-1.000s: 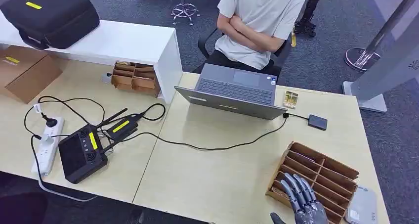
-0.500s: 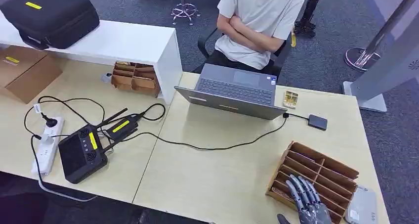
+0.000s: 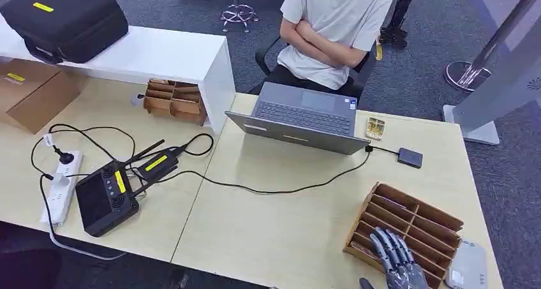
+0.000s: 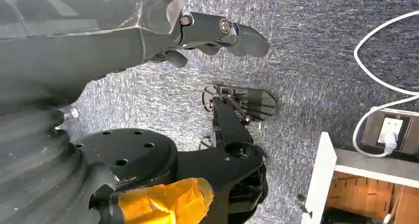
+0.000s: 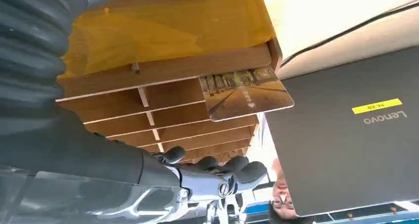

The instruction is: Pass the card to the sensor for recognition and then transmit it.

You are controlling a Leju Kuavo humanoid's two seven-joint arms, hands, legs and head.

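Right hand (image 3: 399, 263) over wooden rack (image 3: 408, 228) at desk's near right corner, fingers spread, empty. Card (image 5: 244, 93) pokes from a slot; pinch exposed edge, draw out straight.

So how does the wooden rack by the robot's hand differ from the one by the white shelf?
The rack near the right hand is the slotted rack; the small rack sits against the white shelf.
1. The slotted rack looks larger; the small rack looks more compact.
2. The slotted rack lies angled to the desk edge; the small rack sits square with the shelf.
Both are brown with dividers.
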